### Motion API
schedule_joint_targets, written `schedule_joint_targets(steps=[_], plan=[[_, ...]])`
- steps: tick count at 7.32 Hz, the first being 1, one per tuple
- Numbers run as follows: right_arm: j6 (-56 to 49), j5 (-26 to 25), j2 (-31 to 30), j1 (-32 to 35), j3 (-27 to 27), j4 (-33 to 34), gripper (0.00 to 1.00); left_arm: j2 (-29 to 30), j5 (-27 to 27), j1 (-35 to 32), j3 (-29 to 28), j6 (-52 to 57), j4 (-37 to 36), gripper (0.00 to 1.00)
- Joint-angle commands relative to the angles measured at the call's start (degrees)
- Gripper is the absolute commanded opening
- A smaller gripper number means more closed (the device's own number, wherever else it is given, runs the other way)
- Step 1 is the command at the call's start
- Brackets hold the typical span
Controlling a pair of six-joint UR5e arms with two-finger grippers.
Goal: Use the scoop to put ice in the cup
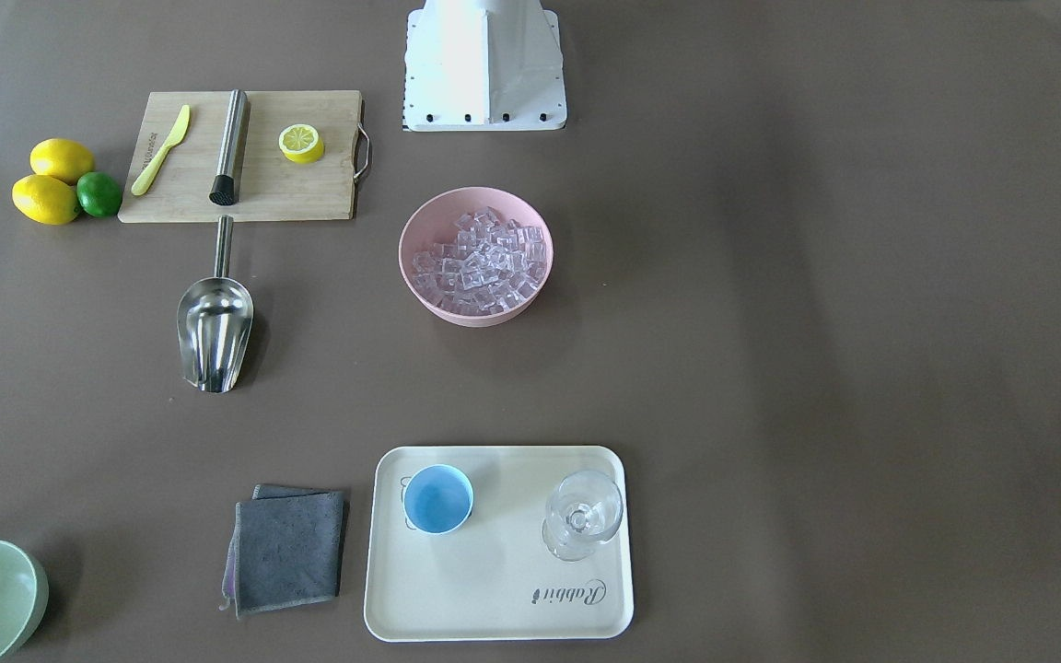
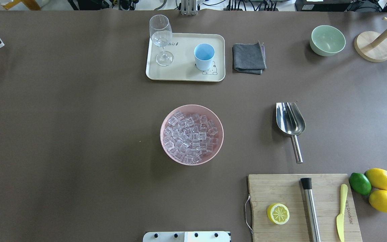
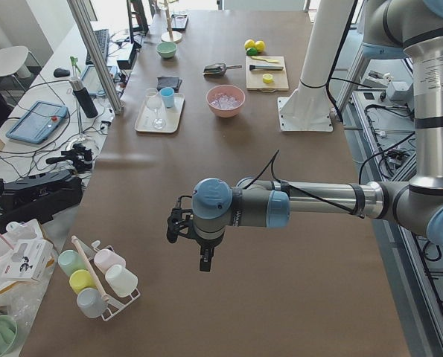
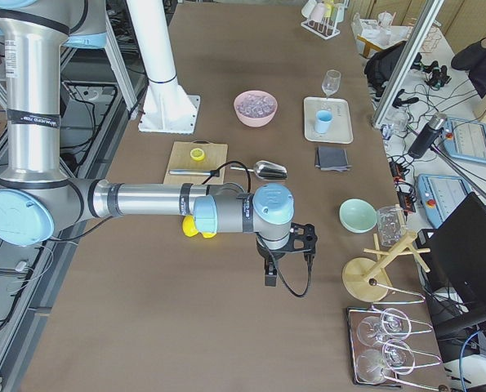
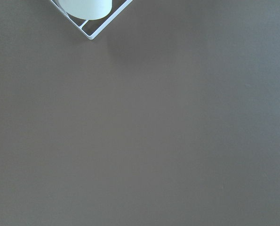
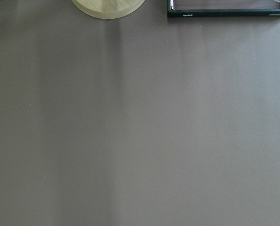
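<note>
Opening on a table where nothing of the job is done yet. The shiny stainless-steel scoop with its thin rod handle (image 2: 291, 121) lies flat on the brown tabletop (image 2: 79, 134), untouched, trough empty, near the wooden cutting board (image 2: 281, 188). The small clear ice cubes (image 2: 190, 134) are all heaped in the round pink bowl (image 2: 162, 132) at mid-table, well apart from the scoop. The small light-blue cup (image 2: 204, 55) stands upright on the cream tray (image 2: 183, 72), beside a clear stemmed wine glass (image 2: 161, 33), and there's no ice in it: bare blue bottom.

And the arms? Nowhere near! The left gripper (image 3: 172, 227) hangs over bare table at its own end, close to a white rack of mugs (image 3: 94, 282). The right gripper (image 4: 310, 237) hovers at the opposite end, near a wooden stand (image 4: 373, 273). Neither carries anything I can make out, and from these side views I cannot tell whether either pair of jaws is spread or pressed together.

By my reading, everything is left: grasp the scoop's handle, dig into the bowl, carry the load across, tip it into the cup.
</note>
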State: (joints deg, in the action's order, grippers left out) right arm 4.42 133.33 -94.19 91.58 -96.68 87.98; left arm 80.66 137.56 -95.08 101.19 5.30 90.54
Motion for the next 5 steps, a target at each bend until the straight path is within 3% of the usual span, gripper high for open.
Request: schedule_joint_targets(steps=[1, 5], plan=[[-0.28, 0.09, -0.20, 0.00, -0.17, -0.09, 1.00, 0.03, -0.01, 0.07, -0.03, 0.06, -0.01, 0.98], [-0.20, 0.18, 0.32, 0.00, -0.87, -0.09, 1.00, 0.29, -0.01, 1.13, -0.03, 0.06, 0.08, 0.98]])
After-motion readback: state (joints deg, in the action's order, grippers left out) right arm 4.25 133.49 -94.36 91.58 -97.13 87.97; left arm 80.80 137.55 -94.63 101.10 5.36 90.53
